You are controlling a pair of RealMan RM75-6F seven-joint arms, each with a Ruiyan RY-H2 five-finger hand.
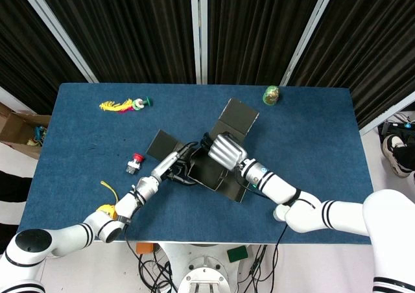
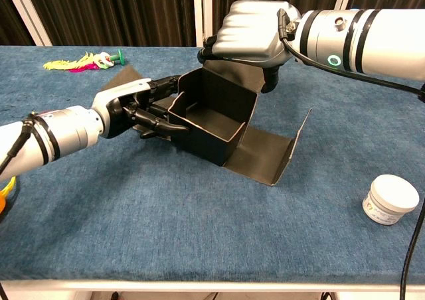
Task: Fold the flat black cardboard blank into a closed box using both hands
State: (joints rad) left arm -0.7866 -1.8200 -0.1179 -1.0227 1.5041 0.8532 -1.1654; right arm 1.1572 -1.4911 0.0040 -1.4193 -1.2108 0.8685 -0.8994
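Cardboard, black and creased, stands half-formed near the middle of the blue-covered counter [image 2: 199, 247]: the one black cardboard box blank [image 2: 216, 124] already has its walls raised into an open tray, by my reading, with one flap lying flat toward my right and another panel reaching away behind.

My left hand [image 2: 136, 107] presses against the tray's left wall, its dark fingers [image 2: 156, 117] curled onto the card there. My right hand [image 2: 249, 31] spans the panel behind the back wall with its fingers and thumb at the side edges, though from the chest view I cannot tell whether they grip it.

I judge the task roughly midway: the body is shaped, but the top is open, the loose flaps are not tucked, and the lid is not yet closed.

Counting the rest:
- one small white round jar [image 2: 390, 199] near my right
- one green egg-shaped object [image 1: 271, 96] at the far edge
- one feathery yellow-and-pink toy [image 1: 123, 104]
- one small red-capped piece [image 1: 134, 164]
- one yellow strand [image 1: 108, 188] by my left forearm
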